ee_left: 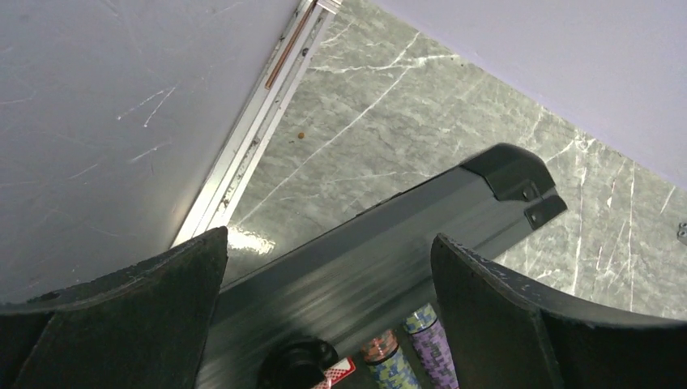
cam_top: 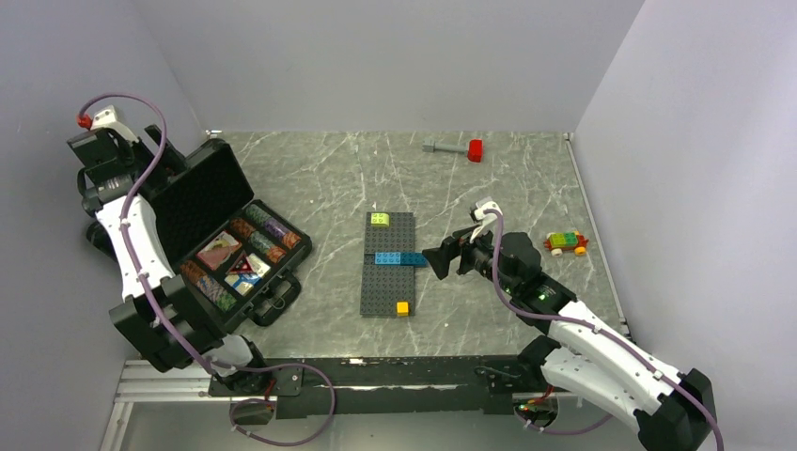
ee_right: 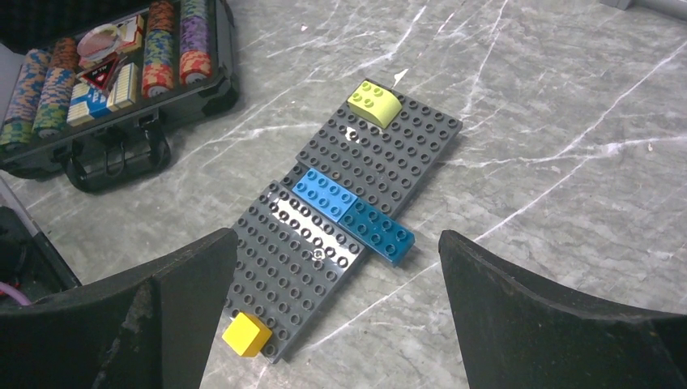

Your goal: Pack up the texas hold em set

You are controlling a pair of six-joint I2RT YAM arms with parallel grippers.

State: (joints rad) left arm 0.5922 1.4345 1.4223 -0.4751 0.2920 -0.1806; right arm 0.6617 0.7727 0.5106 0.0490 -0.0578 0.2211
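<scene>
The black case (cam_top: 202, 193) of the texas hold em set lies open at the table's left, its lid raised. Its tray holds rows of chips (cam_top: 266, 237), a pink card pack (cam_top: 218, 251), a red-triangle button (cam_top: 244, 268) and a blue-white pack (ee_right: 101, 93). My left gripper (cam_top: 162, 158) hovers open behind the lid. In the left wrist view its fingers straddle the lid's top edge (ee_left: 381, 259) without touching it, with chips (ee_left: 429, 348) below. My right gripper (cam_top: 435, 258) is open over the table's middle with nothing between its fingers (ee_right: 194, 316). The case handle (ee_right: 113, 154) faces it.
A dark grey baseplate (cam_top: 388, 268) with lime (ee_right: 374, 103), blue (ee_right: 352, 215) and yellow (ee_right: 245, 334) bricks lies just left of the right gripper. A red-headed hammer (cam_top: 461, 148) lies at the back. A small brick car (cam_top: 567, 242) stands at the right.
</scene>
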